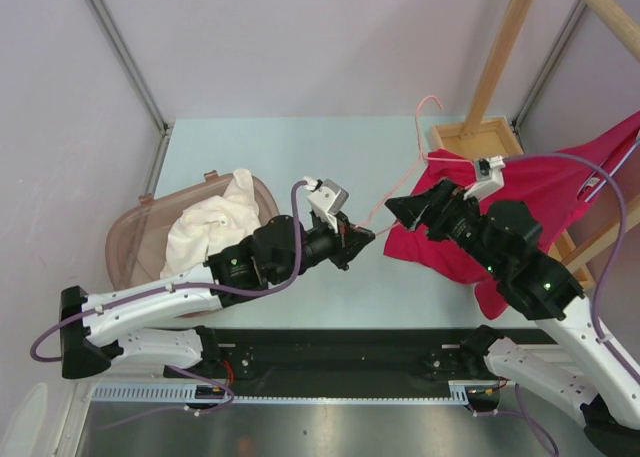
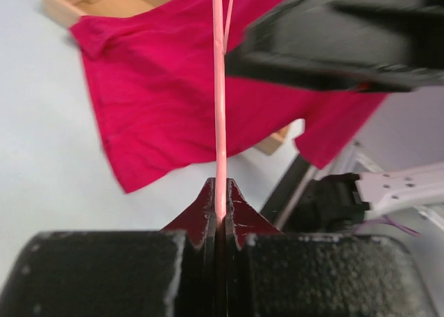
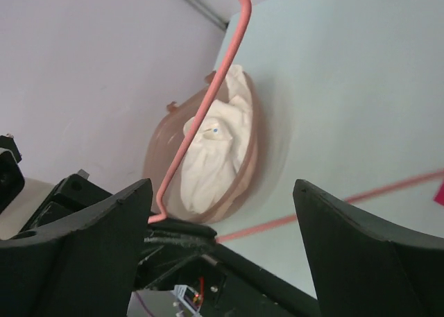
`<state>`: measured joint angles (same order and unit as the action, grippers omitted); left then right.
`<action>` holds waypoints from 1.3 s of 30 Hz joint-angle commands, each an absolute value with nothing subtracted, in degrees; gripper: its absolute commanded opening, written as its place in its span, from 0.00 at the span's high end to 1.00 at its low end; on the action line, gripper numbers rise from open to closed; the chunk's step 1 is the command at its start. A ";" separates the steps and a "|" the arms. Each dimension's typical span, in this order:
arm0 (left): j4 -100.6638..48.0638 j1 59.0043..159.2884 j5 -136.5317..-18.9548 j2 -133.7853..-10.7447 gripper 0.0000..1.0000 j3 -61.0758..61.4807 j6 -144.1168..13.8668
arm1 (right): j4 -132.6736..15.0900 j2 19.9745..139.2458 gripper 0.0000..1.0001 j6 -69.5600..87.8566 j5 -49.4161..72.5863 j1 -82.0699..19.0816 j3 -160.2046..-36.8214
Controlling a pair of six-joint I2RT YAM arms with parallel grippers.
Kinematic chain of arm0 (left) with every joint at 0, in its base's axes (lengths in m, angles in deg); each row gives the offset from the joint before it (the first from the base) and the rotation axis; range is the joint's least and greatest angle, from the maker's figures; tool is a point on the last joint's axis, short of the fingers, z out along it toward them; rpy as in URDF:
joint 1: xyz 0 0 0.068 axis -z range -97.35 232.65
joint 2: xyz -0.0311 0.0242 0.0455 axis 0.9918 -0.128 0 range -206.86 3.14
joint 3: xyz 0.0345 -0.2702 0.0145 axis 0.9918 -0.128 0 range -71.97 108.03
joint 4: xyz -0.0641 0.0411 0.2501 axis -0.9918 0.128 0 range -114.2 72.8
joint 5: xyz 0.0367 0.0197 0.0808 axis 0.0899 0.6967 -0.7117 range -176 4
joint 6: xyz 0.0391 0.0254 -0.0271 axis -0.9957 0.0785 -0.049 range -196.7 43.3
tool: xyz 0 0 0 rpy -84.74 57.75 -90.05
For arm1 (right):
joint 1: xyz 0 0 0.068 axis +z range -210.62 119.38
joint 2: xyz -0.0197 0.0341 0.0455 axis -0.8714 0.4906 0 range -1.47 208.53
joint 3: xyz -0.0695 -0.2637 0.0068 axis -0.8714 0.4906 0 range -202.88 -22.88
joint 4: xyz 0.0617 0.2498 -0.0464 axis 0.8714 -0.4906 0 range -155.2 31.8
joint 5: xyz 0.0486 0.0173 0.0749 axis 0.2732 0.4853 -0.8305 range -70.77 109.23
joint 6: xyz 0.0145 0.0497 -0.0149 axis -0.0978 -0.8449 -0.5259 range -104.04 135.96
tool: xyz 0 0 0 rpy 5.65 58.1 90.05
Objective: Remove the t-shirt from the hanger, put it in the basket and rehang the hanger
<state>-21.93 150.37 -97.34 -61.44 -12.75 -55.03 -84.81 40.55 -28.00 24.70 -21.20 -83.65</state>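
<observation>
Top view: fixed high at the near edge, looking down and away over the whole surface [image 1: 300,147]. Left wrist view: very close behind the left gripper [image 2: 220,192], facing right along the hanger [image 2: 220,109] toward the t-shirt [image 2: 159,102]. Right wrist view: close behind the right gripper [image 3: 222,185], facing left toward the basket [image 3: 149,164]. All three views share the hanger.

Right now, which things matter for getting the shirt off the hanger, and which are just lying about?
Job: shirt, hanger, left claw shut on the hanger, open right claw.
Lying about: basket, white cloth in it, wooden tray, post.
</observation>
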 commanded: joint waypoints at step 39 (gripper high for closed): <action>-27.71 149.88 -104.63 -58.04 0.98 -17.65 -51.92 | -78.32 59.17 1.00 -31.06 48.58 1.78 -91.24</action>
<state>-25.87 150.06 -101.29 -59.71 -16.64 -50.90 -75.74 55.87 -33.03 45.01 -0.09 -86.84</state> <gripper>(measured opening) 0.039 0.067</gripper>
